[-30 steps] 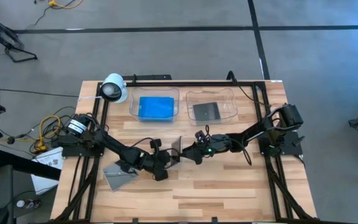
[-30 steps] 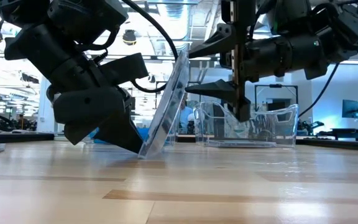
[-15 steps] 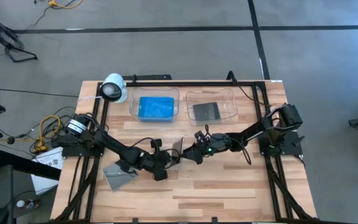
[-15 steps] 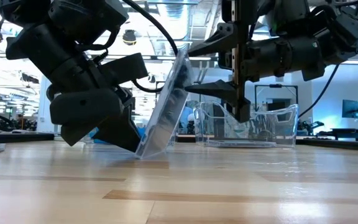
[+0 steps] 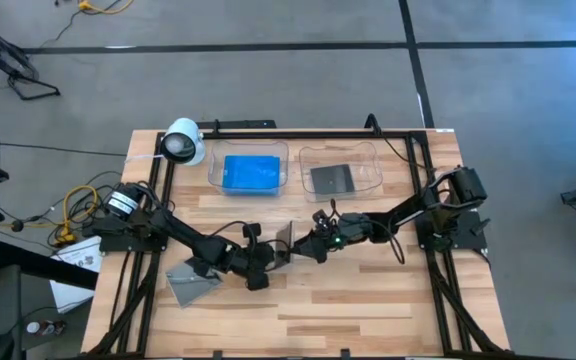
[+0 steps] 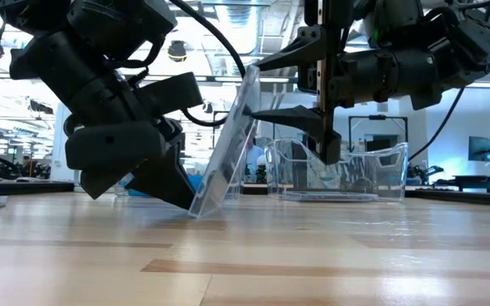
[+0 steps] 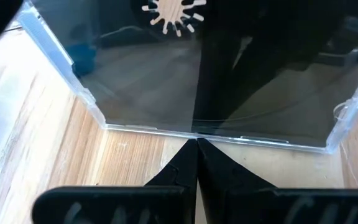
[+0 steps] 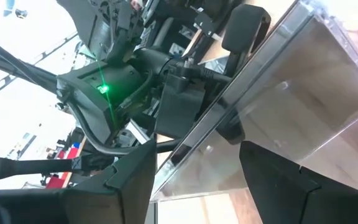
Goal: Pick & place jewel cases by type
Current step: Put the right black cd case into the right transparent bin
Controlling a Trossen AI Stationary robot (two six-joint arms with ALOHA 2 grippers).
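A clear jewel case [image 5: 285, 238] stands tilted at mid-table, its lower edge [image 6: 196, 209] on the wood. My left gripper [image 5: 268, 260] is shut and low at that edge, coming from the table's left. My right gripper [image 6: 255, 89] is open and level, reaching from the table's right. One finger stands on each side of the case's raised upper edge [image 6: 248, 75]. A grey case [image 5: 192, 282] lies flat near the left arm. Blue cases [image 5: 253, 172] fill the left tray, and a dark case [image 5: 332, 178] lies in the right tray. My left gripper has its shut fingertips [image 7: 196, 144] against the case's lower edge [image 7: 166, 129], slanting down from the table's left. The case leans away from the fingers [image 6: 167, 180], tilted, with that edge on the table. My right gripper straddles the upper edge; I cannot tell whether either finger touches it.
Two clear trays [image 5: 286, 160] [image 5: 373, 158] stand side by side at the far edge, with a white cylindrical camera [image 5: 181, 142] at the far left corner. Black frame rails run along the table's sides. Bare wood lies toward the near edge [image 5: 348, 300].
My right gripper has edged up a little beside the case's upper edge, still open. The case has stayed tilted on its lower edge against my left gripper.
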